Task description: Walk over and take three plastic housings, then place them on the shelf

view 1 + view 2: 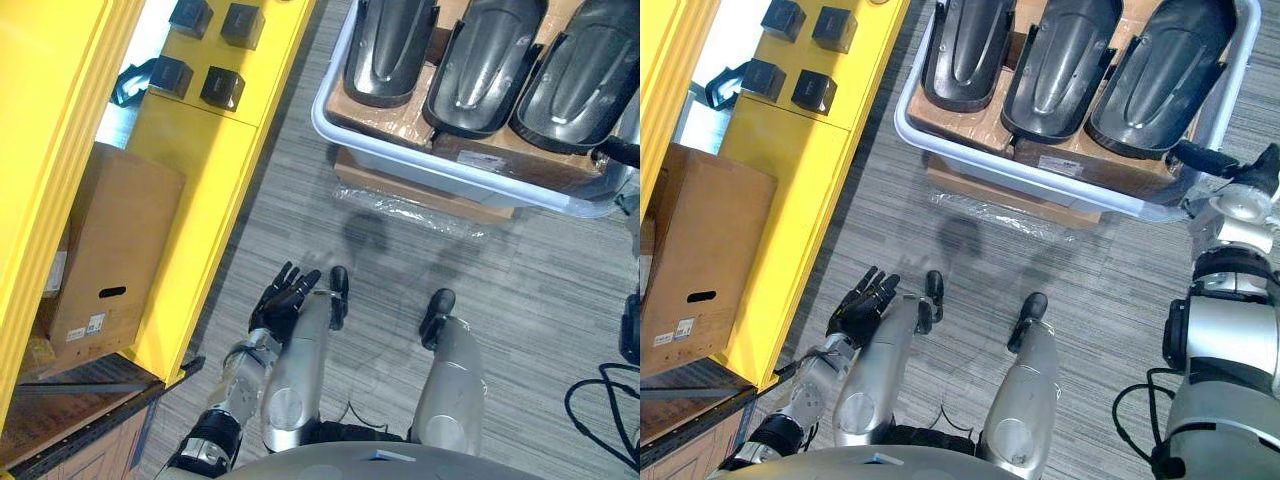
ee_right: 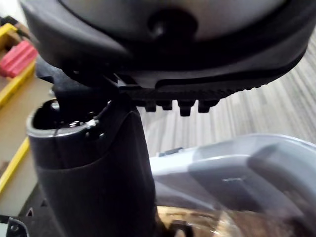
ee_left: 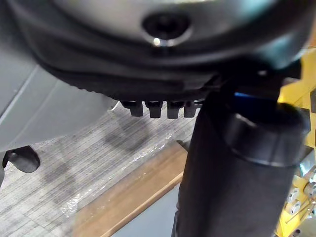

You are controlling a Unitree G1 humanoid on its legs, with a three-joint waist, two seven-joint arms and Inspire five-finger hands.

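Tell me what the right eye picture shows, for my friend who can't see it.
Three dark plastic covers sit side by side in a pale tray ahead of the robot. Its left hand hangs open and empty low down, and its right hand is by the tray's near corner. A yellow shelf stands on the left.

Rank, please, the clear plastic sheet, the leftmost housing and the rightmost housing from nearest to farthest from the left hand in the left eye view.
From the left hand:
1. Clear plastic sheet, on the floor ahead.
2. Leftmost housing, at the grey tub's left end.
3. Rightmost housing, at its right end.
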